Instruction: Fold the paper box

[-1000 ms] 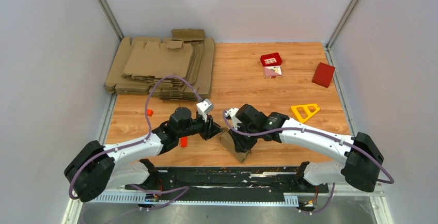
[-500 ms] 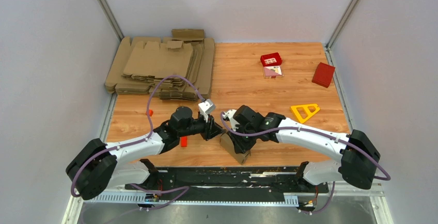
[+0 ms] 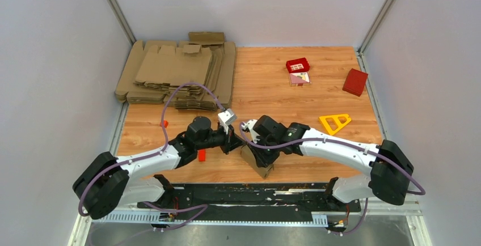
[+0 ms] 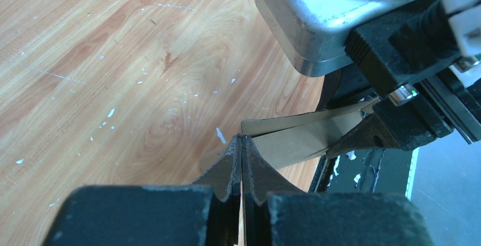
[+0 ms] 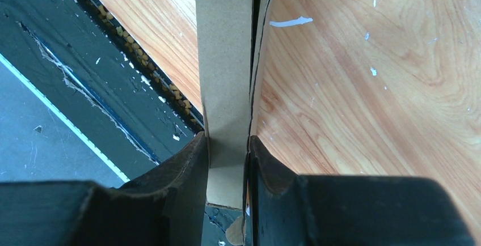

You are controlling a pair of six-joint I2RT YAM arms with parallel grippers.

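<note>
At the table's [image 3: 283, 96] near edge, the paper box [image 3: 258, 166] is pinched by the left gripper [image 4: 242, 144] on a flap and the right gripper [image 5: 227, 144] on a panel; the right arm has crept left, probably tightening the fold.

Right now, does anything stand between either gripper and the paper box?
Nothing visible does. The left gripper is shut on a thin edge of the paper box, and the right gripper pinches another panel of it between its fingers. Each one touches the cardboard directly, with no other object between.
</note>
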